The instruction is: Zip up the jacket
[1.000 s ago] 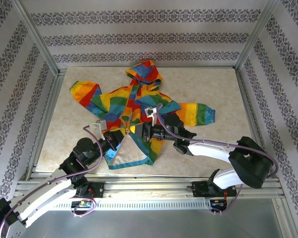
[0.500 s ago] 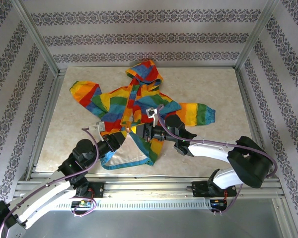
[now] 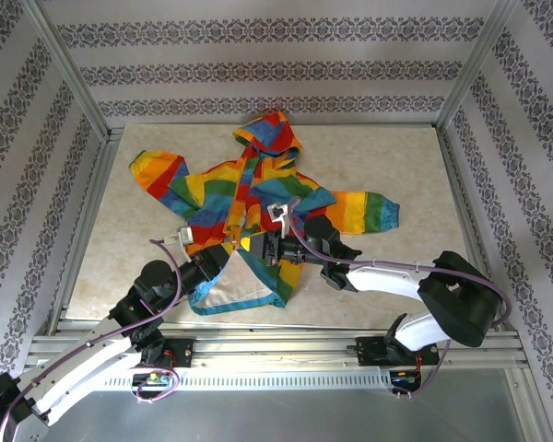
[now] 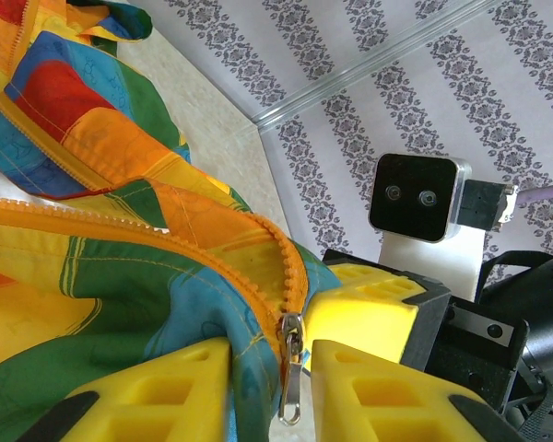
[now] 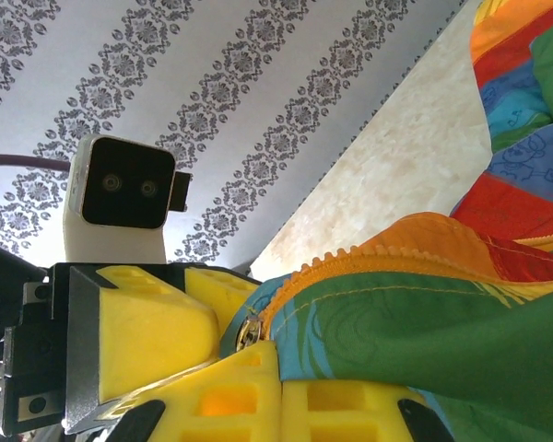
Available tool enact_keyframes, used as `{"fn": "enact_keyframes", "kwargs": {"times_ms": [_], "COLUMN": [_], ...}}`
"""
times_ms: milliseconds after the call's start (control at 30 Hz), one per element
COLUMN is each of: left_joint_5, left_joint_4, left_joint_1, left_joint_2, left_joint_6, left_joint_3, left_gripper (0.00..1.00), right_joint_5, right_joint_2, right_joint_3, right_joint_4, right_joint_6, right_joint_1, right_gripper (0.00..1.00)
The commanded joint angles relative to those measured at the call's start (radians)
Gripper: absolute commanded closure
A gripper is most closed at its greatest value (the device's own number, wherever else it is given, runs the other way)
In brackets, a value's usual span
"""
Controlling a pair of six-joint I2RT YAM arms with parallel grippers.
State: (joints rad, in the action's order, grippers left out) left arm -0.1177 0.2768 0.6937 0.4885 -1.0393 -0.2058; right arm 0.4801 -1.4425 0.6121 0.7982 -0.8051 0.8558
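I had the jacket open by the desk's near edge, left gripper still closing around fabric and the zipper pull, right gripper clamped on fabric beside it; zip-start step, I judged, next needing the slider drawn hoodward.

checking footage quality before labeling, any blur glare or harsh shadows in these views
Top external: even light, soft shadows, the jacket sharp, no glare. Left wrist: zipper pull crisp, bright but not blown out. Right wrist: zipper teeth sharp, patterned wall clear too.
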Motion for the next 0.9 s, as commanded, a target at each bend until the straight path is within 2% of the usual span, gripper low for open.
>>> {"fn": "enact_keyframes", "kwargs": {"times_ms": [0,133,167,367,667,800,867], "left_joint_5": [0.015,0.028,0.032,0.027,-0.097,-0.100,-0.094], "left_joint_4": [0.058,0.026,0.023,-0.063,-0.485,-0.639,-0.718], "left_joint_1": [0.008,0.007,0.007,0.007,0.009,0.010,0.010], "left_joint_2": [-0.014,-0.027,-0.031,-0.041,0.051,0.081,0.098], "left_joint_6": [-0.016,-0.017,-0.016,-0.001,0.043,0.043,0.052], "left_joint_3": [0.019,0.018,0.019,-0.013,-0.185,-0.243,-0.281], "left_gripper": [0.82,0.99,1.00,1.00,1.00,1.00,1.00], "right_joint_5": [0.002,-0.020,-0.027,-0.041,-0.038,-0.035,-0.035], "right_joint_2": [-0.008,0.008,0.017,0.040,0.060,0.051,0.056], "right_joint_3": [-0.018,-0.036,-0.042,-0.055,-0.063,-0.067,-0.078], "right_joint_4": [0.052,0.055,0.053,0.017,-0.011,-0.014,-0.018], "right_joint_6": [0.025,0.026,0.030,0.037,0.039,0.044,0.056], "right_joint_1": [0.020,0.020,0.020,0.010,-0.012,-0.024,-0.029], "right_gripper": [1.00,1.00,1.00,1.00,1.00,1.00,0.82]}}
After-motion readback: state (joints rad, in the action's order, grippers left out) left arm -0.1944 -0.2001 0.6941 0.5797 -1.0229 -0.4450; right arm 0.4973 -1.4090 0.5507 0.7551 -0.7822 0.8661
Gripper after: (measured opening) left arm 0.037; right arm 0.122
